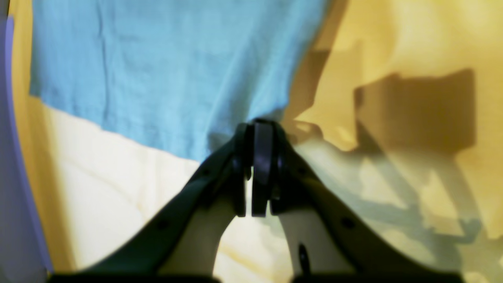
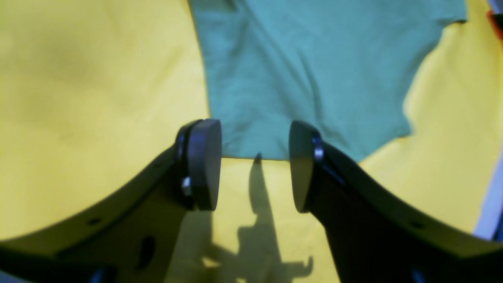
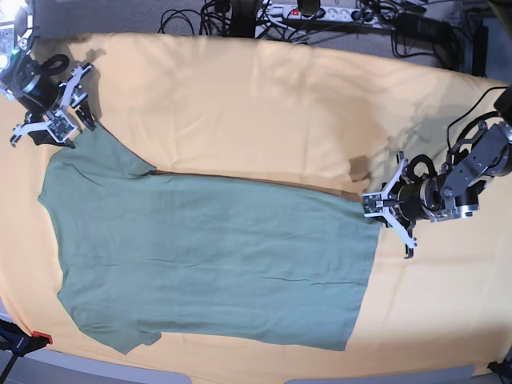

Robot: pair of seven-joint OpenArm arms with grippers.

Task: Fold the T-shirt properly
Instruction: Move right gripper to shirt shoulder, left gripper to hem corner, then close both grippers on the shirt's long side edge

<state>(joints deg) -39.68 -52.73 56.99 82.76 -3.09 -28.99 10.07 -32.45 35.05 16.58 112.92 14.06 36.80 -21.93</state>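
The sage-green T-shirt [image 3: 208,256] lies flat on the orange-yellow cloth, neck end toward the base view's left and hem toward its right. My left gripper [image 3: 370,204] is at the hem's far corner, shut on that corner of the T-shirt [image 1: 157,70]; in the left wrist view the gripper [image 1: 255,129] has its pads pressed together at the fabric's edge. My right gripper [image 3: 58,128] is open at the far sleeve. In the right wrist view the gripper [image 2: 255,165] straddles the sleeve's edge [image 2: 306,70], well above the cloth.
The orange-yellow cloth [image 3: 280,104] [image 1: 393,59] covers the whole table and is rumpled beside the left gripper. Cables and a power strip [image 3: 320,12] run along the back edge. A red clamp [image 3: 40,338] sits at the front left corner.
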